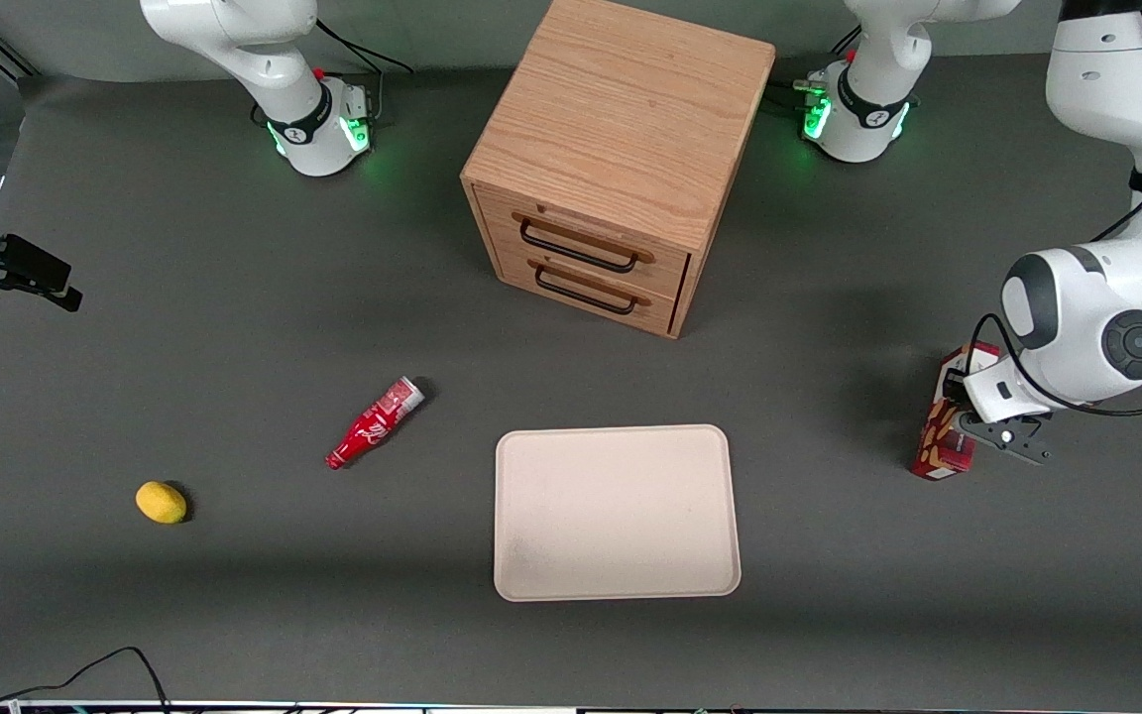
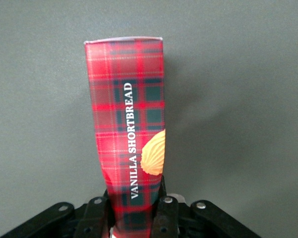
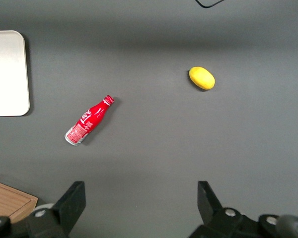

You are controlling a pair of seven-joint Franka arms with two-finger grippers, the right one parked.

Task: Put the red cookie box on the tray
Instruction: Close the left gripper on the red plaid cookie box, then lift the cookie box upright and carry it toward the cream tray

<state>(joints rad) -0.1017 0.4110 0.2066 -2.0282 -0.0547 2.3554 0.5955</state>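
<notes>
The red cookie box (image 1: pixel 940 436) is a slim plaid carton with cookie pictures, toward the working arm's end of the table, well apart from the tray (image 1: pixel 616 511). My left gripper (image 1: pixel 972 428) is shut on it. In the left wrist view the box (image 2: pixel 129 119) reaches away from the gripper (image 2: pixel 135 201), with a black finger (image 2: pixel 165 210) pressed against each broad face. The box's lower end is close to the table; I cannot tell whether it touches. The cream tray lies flat and bare near the front camera; its corner (image 3: pixel 7 74) shows in the right wrist view.
A wooden two-drawer cabinet (image 1: pixel 621 159) stands farther from the front camera than the tray. A small red bottle (image 1: pixel 376 421) (image 3: pixel 88 120) lies on its side toward the parked arm's end, and a yellow lemon (image 1: pixel 162 502) (image 3: pixel 202 78) lies farther that way.
</notes>
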